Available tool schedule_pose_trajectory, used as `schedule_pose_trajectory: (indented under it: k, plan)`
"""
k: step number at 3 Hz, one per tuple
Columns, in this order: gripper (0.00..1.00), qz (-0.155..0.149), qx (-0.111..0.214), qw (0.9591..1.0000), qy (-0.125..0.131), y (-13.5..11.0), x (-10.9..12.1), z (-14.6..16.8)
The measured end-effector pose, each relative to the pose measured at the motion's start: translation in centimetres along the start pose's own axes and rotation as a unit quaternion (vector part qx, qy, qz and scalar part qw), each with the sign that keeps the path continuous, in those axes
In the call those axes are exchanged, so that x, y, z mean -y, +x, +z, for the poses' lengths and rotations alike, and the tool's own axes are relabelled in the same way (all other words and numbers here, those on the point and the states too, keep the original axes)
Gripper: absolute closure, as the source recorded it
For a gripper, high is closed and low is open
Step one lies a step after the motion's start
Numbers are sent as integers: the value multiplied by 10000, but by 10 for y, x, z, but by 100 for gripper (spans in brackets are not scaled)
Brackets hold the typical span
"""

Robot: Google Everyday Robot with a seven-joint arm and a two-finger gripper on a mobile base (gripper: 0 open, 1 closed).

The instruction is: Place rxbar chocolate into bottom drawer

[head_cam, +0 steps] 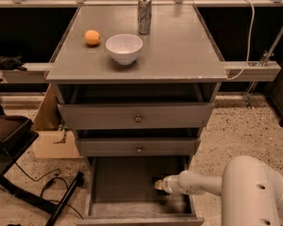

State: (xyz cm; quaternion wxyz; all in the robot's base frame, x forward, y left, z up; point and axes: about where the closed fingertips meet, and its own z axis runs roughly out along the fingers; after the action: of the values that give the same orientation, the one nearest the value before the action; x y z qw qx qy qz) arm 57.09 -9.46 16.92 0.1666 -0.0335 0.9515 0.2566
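Looking down into the bottom drawer [123,185], which stands pulled out below the counter's front edge, you have the tool [158,186] low over the grey floor near the drawer's right rail, on the end of the white arm [203,183] that comes in from the right. You cannot tell from this view whether the tool is spread or pressed together. The rxbar chocolate [158,178] shows only as a small dark flat shape right at the tool's tip, hard to part from the drawer's shadow. On the grey counter [179,46], a white bowl [124,48] sits left of centre, an orange fruit [92,37] lies near the left edge, and a silver can [144,15] stands upright by the back edge. The two upper drawers [137,117] are slightly open. Around you are a speckled floor [236,131], a cardboard box [52,142] on the left and a white cable [248,32] off the right edge.
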Motion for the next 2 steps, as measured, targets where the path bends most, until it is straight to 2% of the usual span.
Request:
schedule_pose_trajectory:
  k: [2]
  plan:
    - [39, 0, 0, 10000, 0, 0, 0, 0]
